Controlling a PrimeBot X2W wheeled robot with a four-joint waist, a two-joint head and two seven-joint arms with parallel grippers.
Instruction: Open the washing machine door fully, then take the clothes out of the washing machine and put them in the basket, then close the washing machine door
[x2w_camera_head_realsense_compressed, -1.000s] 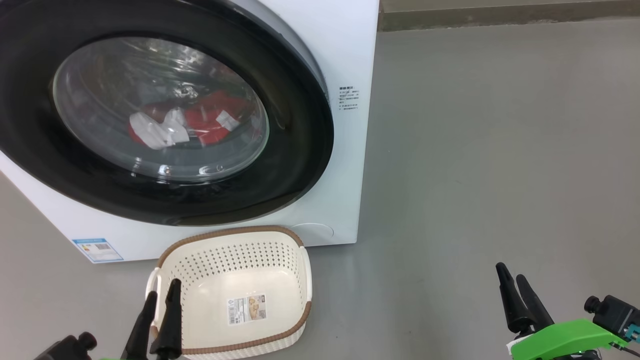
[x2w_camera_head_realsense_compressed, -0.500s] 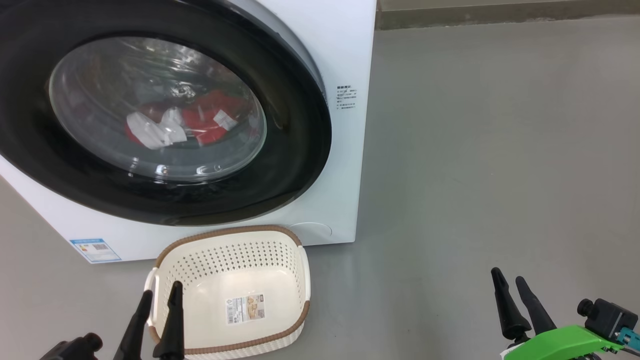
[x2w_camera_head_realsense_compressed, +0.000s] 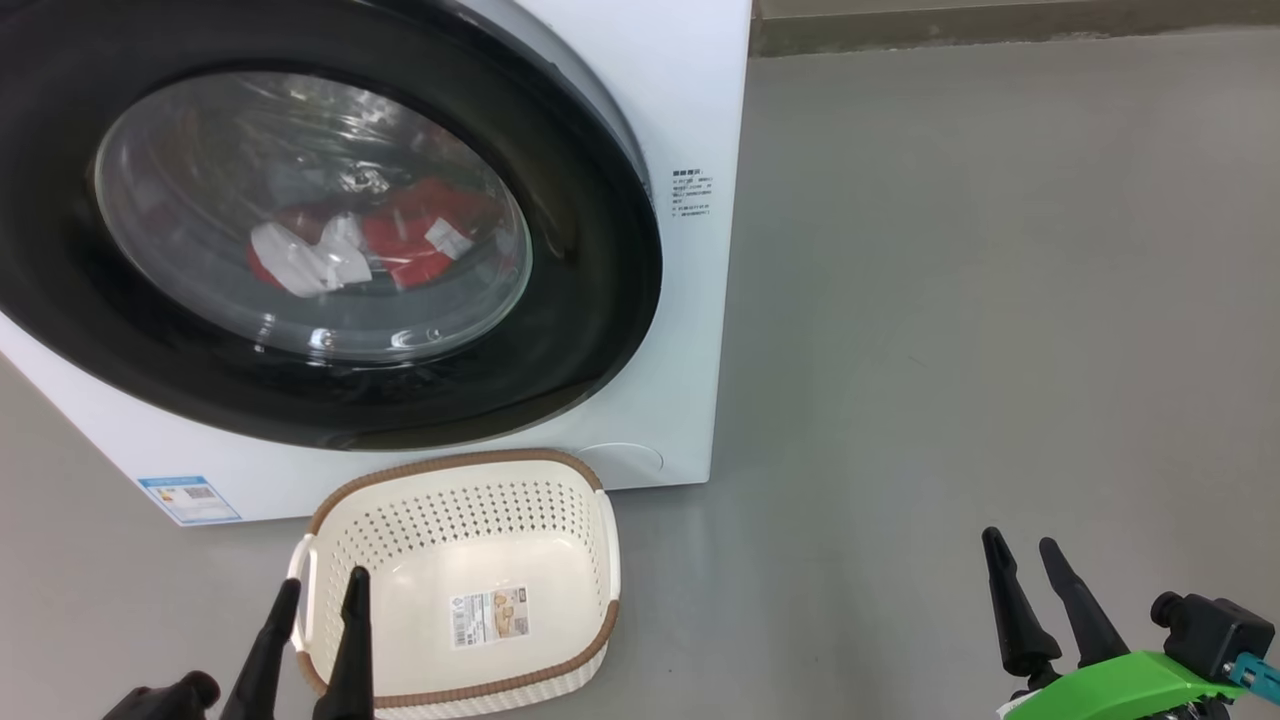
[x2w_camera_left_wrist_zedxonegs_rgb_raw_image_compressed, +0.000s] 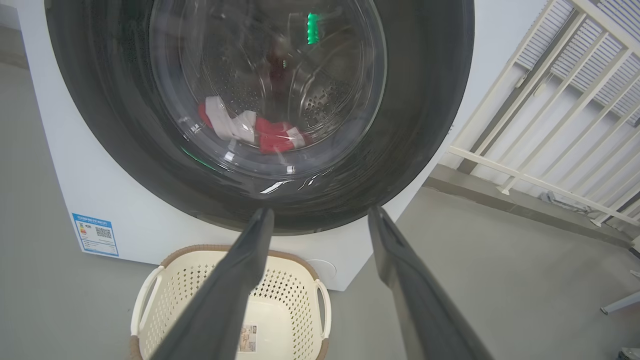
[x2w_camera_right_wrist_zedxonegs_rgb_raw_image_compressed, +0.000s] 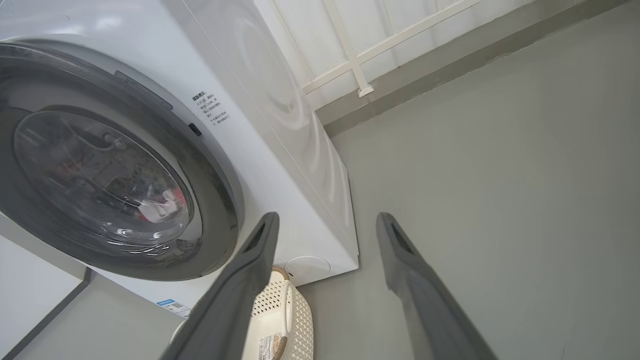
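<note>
The left gripper (x2w_camera_head_realsense_compressed: 323, 580), wide and empty, hangs at the near left corner of the basket (x2w_camera_head_realsense_compressed: 455, 461); the right gripper (x2w_camera_head_realsense_compressed: 1018, 540), also wide and empty, over the floor (x2w_camera_head_realsense_compressed: 950, 300). The basket stands just before the washer (x2w_camera_head_realsense_compressed: 700, 100), whose door (x2w_camera_head_realsense_compressed: 600, 300) is shut, with the clothes (x2w_camera_head_realsense_compressed: 420, 240) behind its glass
</note>
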